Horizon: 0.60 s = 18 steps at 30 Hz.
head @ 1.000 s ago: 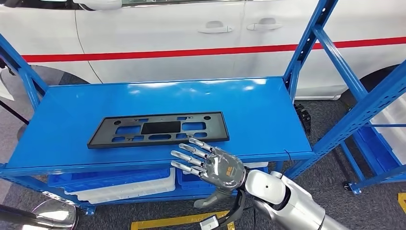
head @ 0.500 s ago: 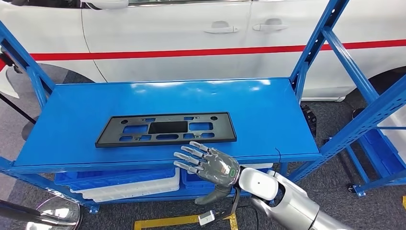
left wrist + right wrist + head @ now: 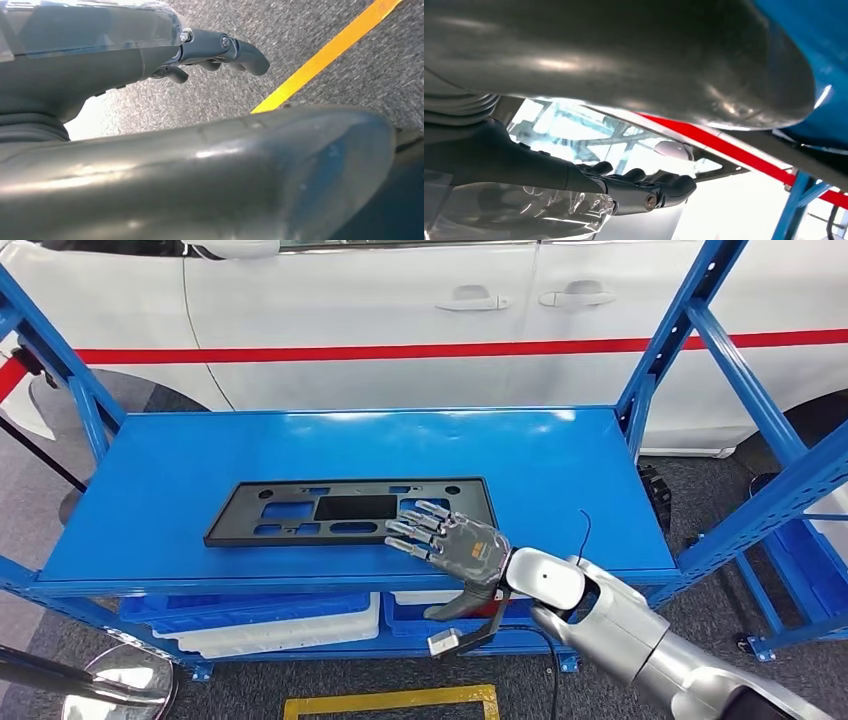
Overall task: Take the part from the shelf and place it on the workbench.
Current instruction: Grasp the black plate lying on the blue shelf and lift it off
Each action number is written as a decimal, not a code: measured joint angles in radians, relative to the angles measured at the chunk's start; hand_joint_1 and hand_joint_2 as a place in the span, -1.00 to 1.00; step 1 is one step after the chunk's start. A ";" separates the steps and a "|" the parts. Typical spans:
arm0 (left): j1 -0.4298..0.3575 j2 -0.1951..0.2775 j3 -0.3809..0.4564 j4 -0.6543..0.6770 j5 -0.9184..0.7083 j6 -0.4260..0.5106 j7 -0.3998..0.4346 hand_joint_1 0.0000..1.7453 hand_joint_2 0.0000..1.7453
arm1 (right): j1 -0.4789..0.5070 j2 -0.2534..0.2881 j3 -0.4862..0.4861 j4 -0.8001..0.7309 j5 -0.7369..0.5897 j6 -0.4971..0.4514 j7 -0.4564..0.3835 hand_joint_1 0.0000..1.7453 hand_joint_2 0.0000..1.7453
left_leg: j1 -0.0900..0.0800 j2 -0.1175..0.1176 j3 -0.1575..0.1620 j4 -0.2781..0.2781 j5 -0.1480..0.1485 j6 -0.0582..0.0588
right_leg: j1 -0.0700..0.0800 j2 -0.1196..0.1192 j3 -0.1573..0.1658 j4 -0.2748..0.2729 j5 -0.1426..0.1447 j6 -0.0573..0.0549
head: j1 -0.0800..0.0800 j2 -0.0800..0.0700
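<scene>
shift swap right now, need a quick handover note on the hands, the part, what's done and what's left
Right hand: open, fingers spread over the near right corner of the black part, thumb below the shelf edge; no grip.
Left hand: hanging by the floor, holding nothing; fingers look open.
Part: lying flat on the blue shelf, near its front.
Done: the reach to the part.
Left: grip it, lift it off, carry it to the workbench and set it down.

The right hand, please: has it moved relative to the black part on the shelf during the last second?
Yes. The right hand has advanced over the shelf's front edge, its fingers now over the black part's near right corner.
</scene>
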 joint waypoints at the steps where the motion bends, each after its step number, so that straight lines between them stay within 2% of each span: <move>1: 0.000 0.000 0.000 0.000 0.000 0.000 0.000 -1.00 -1.00 | -0.011 0.000 0.000 0.001 -0.003 0.004 -0.001 -1.00 -1.00 | -0.003 -0.003 0.000 -0.001 0.000 0.008 | 0.001 -0.001 0.000 0.000 0.000 0.005 | 0.000 0.000; 3: 0.001 -0.001 0.000 0.000 0.000 0.000 0.001 -1.00 -1.00 | -0.027 0.000 0.000 0.002 -0.008 0.012 -0.002 -1.00 -1.00 | -0.001 -0.006 0.002 -0.006 0.004 0.022 | -0.001 -0.002 -0.002 0.003 -0.006 0.015 | 0.000 0.000; 4: 0.000 -0.001 0.000 0.000 0.000 0.000 0.000 -1.00 -1.00 | -0.033 0.002 0.000 0.002 -0.010 0.015 -0.003 -1.00 -1.00 | 0.001 -0.008 0.004 -0.010 0.006 0.029 | -0.003 0.002 -0.009 0.020 -0.019 0.018 | 0.000 0.000; 5: -0.002 -0.002 0.000 0.000 0.000 0.000 0.000 -1.00 -1.00 | -0.038 0.004 0.001 0.003 -0.012 0.017 -0.004 -1.00 -1.00 | 0.003 -0.010 0.006 -0.014 0.009 0.034 | -0.005 0.008 -0.026 0.058 -0.043 0.021 | 0.000 0.000; 7: -0.003 -0.003 0.000 0.000 0.000 0.000 -0.001 -1.00 -1.00 | -0.042 0.011 0.003 0.008 -0.012 0.022 -0.005 -1.00 -1.00 | 0.004 -0.013 0.006 -0.014 0.009 0.040 | -0.008 0.022 -0.086 0.189 -0.102 0.024 | 0.000 0.000; 8: -0.003 -0.004 0.000 0.000 0.000 0.000 -0.001 -1.00 -1.00 | -0.042 0.013 0.004 0.011 -0.012 0.024 -0.005 -1.00 -1.00 | 0.004 -0.016 0.006 -0.014 0.008 0.041 | -0.009 0.026 -0.117 0.251 -0.121 0.026 | 0.000 0.000; 9: -0.002 -0.004 0.000 0.000 0.000 0.000 -0.001 -1.00 -1.00 | -0.041 0.015 0.006 0.015 -0.012 0.025 -0.005 -1.00 -1.00 | 0.003 -0.019 0.006 -0.012 0.007 0.042 | -0.010 0.027 -0.136 0.283 -0.121 0.027 | 0.000 0.000; 10: -0.002 -0.005 0.000 0.000 0.000 0.000 -0.001 -1.00 -1.00 | -0.042 0.016 0.007 0.018 -0.012 0.027 -0.005 -1.00 -1.00 | 0.003 -0.022 0.007 -0.011 0.006 0.041 | -0.010 0.027 -0.137 0.277 -0.102 0.026 | 0.000 0.000; 11: -0.001 -0.005 0.000 0.000 0.000 0.000 -0.001 -1.00 -1.00 | -0.043 0.016 0.007 0.020 -0.012 0.027 -0.005 -1.00 -1.00 | 0.003 -0.025 0.009 -0.009 0.004 0.040 | -0.010 0.027 -0.118 0.230 -0.066 0.023 | 0.000 0.000; 12: -0.001 -0.006 0.000 0.000 0.000 0.000 -0.001 -1.00 -1.00 | -0.045 0.016 0.007 0.022 -0.012 0.028 -0.005 -1.00 -1.00 | 0.003 -0.028 0.010 -0.007 0.001 0.038 | -0.009 0.025 -0.089 0.161 -0.027 0.019 | 0.000 0.000; 13: -0.002 -0.007 0.000 0.000 0.000 0.000 -0.001 -1.00 -1.00 | -0.047 0.016 0.007 0.023 -0.012 0.028 -0.005 -1.00 -1.00 | 0.001 -0.030 0.009 -0.004 -0.001 0.034 | -0.006 0.021 -0.060 0.097 0.000 0.015 | 0.000 0.000; 14: -0.002 -0.008 0.000 0.000 0.000 0.000 -0.002 -1.00 -1.00 | -0.051 0.017 0.007 0.025 -0.012 0.028 -0.005 -1.00 -1.00 | -0.001 -0.031 0.007 -0.002 -0.003 0.030 | -0.003 0.018 -0.038 0.047 0.014 0.011 | 0.000 0.000; 15: -0.002 -0.008 0.000 0.000 0.000 0.000 -0.002 -1.00 -1.00 | -0.053 0.018 0.008 0.026 -0.013 0.029 -0.005 -1.00 -1.00 | -0.002 -0.032 0.004 -0.001 -0.004 0.026 | 0.000 0.016 -0.028 0.021 0.015 0.008 | 0.000 0.000; 16: -0.001 -0.008 0.000 0.000 0.000 -0.001 -0.002 -1.00 -1.00 | -0.055 0.018 0.009 0.027 -0.013 0.029 -0.005 -1.00 -1.00 | -0.003 -0.031 0.002 -0.001 -0.004 0.021 | 0.003 0.015 -0.025 0.015 0.009 0.006 | 0.000 0.000; 18: -0.001 -0.008 0.000 0.000 -0.001 -0.001 -0.002 -1.00 -1.00 | -0.058 0.018 0.013 0.033 -0.013 0.033 -0.005 -1.00 -1.00 | -0.004 -0.029 0.001 0.000 -0.007 0.010 | -0.001 0.014 -0.022 0.006 0.010 -0.001 | 0.000 0.000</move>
